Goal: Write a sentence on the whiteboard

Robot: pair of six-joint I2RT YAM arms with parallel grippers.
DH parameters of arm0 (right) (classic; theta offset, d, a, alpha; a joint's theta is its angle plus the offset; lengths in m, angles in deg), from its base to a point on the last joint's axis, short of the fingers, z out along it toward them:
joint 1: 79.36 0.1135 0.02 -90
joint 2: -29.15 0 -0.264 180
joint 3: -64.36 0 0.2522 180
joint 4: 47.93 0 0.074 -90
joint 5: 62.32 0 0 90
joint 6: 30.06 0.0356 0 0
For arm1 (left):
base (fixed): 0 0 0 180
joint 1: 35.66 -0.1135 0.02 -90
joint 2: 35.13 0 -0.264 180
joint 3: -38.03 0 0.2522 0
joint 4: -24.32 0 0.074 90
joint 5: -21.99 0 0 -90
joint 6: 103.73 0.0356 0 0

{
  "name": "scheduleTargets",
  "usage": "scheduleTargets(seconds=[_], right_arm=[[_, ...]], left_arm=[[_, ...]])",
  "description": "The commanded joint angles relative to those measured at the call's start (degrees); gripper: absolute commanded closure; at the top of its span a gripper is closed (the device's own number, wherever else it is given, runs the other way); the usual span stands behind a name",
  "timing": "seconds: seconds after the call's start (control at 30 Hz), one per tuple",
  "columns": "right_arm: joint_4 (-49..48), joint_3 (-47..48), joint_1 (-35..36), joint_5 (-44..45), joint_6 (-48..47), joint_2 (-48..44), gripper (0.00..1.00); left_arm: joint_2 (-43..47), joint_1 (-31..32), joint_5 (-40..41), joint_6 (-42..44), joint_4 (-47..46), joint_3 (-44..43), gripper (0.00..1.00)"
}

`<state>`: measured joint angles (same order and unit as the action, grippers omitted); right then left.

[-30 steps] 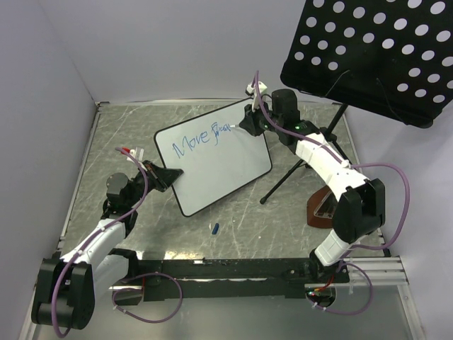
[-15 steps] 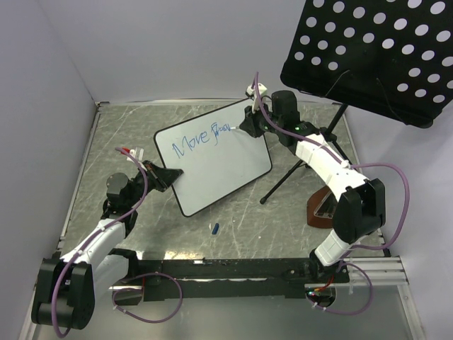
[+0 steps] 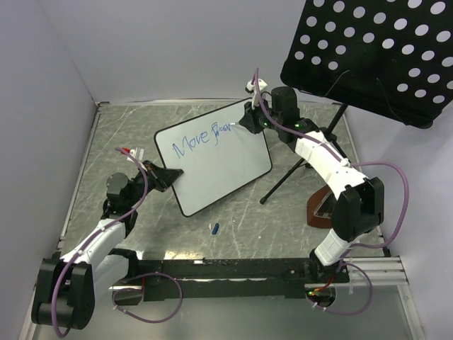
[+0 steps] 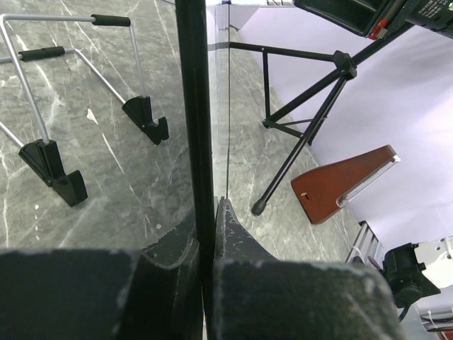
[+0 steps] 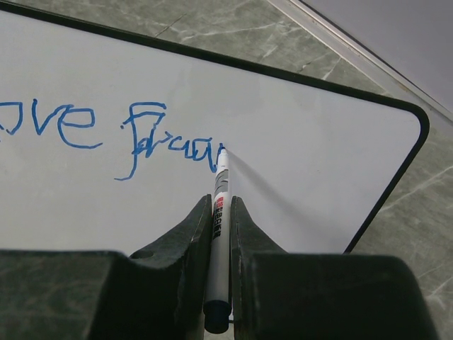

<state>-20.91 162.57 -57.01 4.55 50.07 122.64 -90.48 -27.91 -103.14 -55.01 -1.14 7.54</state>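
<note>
The whiteboard (image 3: 219,166) is held tilted above the table; its black rim (image 4: 192,106) shows edge-on in the left wrist view. My left gripper (image 3: 166,176) is shut on the board's lower left edge. Blue marker words (image 3: 202,138) run along the top of the board, "Move" and part of a second word (image 5: 170,145). My right gripper (image 3: 248,122) is shut on a white marker (image 5: 220,212). The marker's tip touches the board at the end of the blue writing.
A black perforated music-stand panel (image 3: 375,53) on a tripod (image 3: 297,170) stands at the right. A brown wedge-shaped metronome (image 3: 320,209) sits near it. A blue marker cap (image 3: 214,228) lies on the table. A wire stand (image 4: 71,106) shows in the left wrist view.
My right gripper has shifted slightly with the marker. The board and left arm have not moved.
</note>
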Motion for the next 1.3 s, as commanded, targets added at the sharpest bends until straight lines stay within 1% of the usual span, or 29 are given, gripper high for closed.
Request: scheduleTargets(seconds=[0.0, 0.2, 0.3, 0.4, 0.57, 1.27], right_arm=[[-1.1, 3.5, -0.3, 2.6, 0.6, 1.8, 1.0], [-1.2, 3.5, -0.6, 4.1, 0.6, 1.5, 1.0], [-2.0, 3.2, -1.0, 2.0, 1.1, 0.7, 1.0], [-4.0, 1.3, -1.2, 0.1, 1.6, -1.6, 1.0], [-6.3, -0.7, -1.4, 0.6, 1.9, -4.6, 1.0], [-8.2, 0.5, -2.2, 5.5, 2.3, -2.7, 1.0]], left_arm=[[0.2, 0.5, -2.2, 7.1, 0.3, -0.7, 0.99], [0.2, 0.5, -2.2, 7.1, 0.3, -0.7, 0.99], [0.3, 0.5, -2.2, 7.1, 0.3, -0.8, 0.99], [0.4, 0.5, -2.0, 7.1, 0.5, -0.8, 0.99], [0.1, 0.5, -2.0, 7.0, 0.2, -0.6, 0.99], [0.0, 0.5, -2.3, 7.2, 0.6, -0.8, 0.99]])
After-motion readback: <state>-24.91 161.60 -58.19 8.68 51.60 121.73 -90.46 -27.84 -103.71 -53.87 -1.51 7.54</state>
